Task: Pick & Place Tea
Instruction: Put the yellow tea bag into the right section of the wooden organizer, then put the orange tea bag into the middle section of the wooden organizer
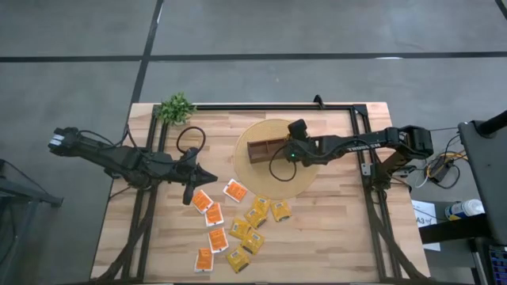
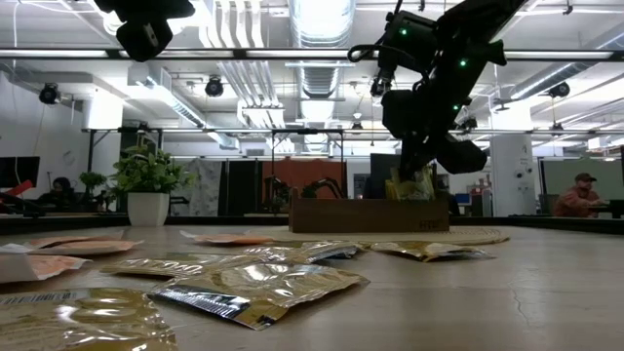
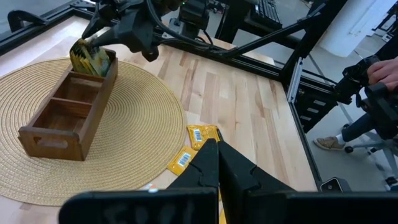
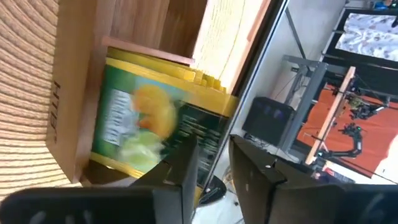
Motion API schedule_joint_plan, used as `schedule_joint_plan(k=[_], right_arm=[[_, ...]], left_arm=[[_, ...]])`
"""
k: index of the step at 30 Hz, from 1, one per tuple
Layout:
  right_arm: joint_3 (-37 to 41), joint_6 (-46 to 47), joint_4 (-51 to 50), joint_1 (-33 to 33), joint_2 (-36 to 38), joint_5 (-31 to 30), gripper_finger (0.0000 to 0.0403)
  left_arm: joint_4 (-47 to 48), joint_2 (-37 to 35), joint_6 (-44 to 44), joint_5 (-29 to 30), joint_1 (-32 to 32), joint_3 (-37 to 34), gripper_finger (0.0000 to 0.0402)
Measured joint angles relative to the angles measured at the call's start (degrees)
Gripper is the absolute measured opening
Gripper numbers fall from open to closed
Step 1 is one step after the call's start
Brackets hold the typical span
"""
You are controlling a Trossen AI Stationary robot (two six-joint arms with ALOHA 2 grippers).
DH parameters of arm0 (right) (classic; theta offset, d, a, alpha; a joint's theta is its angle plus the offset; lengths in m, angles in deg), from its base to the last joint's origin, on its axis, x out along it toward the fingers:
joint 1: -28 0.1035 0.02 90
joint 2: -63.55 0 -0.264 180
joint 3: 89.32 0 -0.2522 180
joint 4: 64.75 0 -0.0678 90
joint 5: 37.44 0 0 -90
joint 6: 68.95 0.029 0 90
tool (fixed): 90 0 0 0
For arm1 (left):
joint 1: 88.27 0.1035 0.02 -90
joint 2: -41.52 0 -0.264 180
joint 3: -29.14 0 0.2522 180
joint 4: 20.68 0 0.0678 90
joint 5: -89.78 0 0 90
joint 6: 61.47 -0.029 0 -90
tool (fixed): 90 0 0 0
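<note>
A brown wooden box (image 1: pixel 264 149) with three compartments stands on a round woven mat (image 1: pixel 273 188). Several yellow-and-green tea sachets (image 4: pixel 143 118) stand on edge in its end compartment (image 3: pixel 91 59), the one nearest the right arm. My right gripper (image 4: pixel 214 155) slants down over them, open by a narrow gap at their upper edge. Several orange and yellow sachets (image 1: pixel 238 226) lie flat on the table in front of the mat. My left gripper (image 3: pixel 217 146) is shut and empty, hovering above the table to the left of the mat (image 1: pixel 207 176). My right gripper comes at the standing sachets from above and from the table's right, its two fingers (image 4: pixel 186 171) on either side of the front sachet's upper corner (image 4: pixel 199 134). I cannot tell whether they touch it. The sachets rest in the box's compartment.
A small potted plant (image 1: pixel 176 108) stands at the table's far left corner. A black metal frame (image 1: pixel 360 142) runs along the table's far and side edges. The box's other two compartments (image 3: pixel 65 106) show bare wood. A person sits beyond the table (image 2: pixel 583 195).
</note>
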Motion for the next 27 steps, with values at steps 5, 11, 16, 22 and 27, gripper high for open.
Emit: schedule_joint_plan(k=[5, 11, 16, 22, 27], right_arm=[[0.0, 1.4, 0.1, 0.0, 0.0, 0.3, 0.0117], [-0.6, 1.1, -0.2, 0.4, 0.2, -1.0, 0.0145], [-5.6, 3.3, -0.3, 2.7, 0.8, -2.7, 0.0154], [-14.3, 13.5, -2.6, 7.1, 2.0, -0.8, 0.0154], [-21.8, 27.2, -9.2, 11.1, 2.7, 15.0, 0.0153]], left_arm=[[0.0, 0.0, 0.0, 0.0, 0.0, 0.0, 0.0000], [0.0, 0.0, 0.2, 0.0, 0.0, 0.0, 0.0000], [0.0, 0.0, 1.0, 0.0, 0.0, 0.0, 0.0000], [0.0, 0.0, 1.0, 0.0, 0.0, 0.0, 0.0000], [0.0, 0.0, 1.1, 0.0, 0.0, 0.0, 0.0000]])
